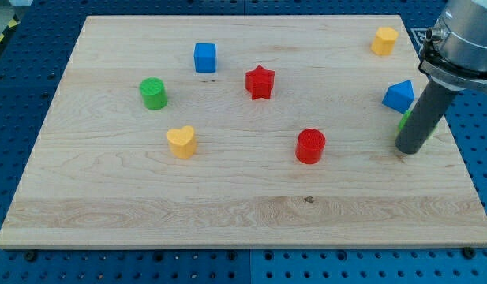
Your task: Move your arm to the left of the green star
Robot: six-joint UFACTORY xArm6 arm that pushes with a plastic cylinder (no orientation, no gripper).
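Where the wooden board (227,197) nears the view's right edge, my tip (408,149) rests, hiding most of a green block (403,119), probably the star, below the blue block (398,96); there is no claw.

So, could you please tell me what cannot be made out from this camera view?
- Green block: camera view, only a sliver shows beside the rod; the rod covers the rest, so its star shape cannot be confirmed.
- My tip: its end sits at the view's right, below the blue block; whether it touches the green block cannot be told.
- Arm: cut off by the view's top and right edges.
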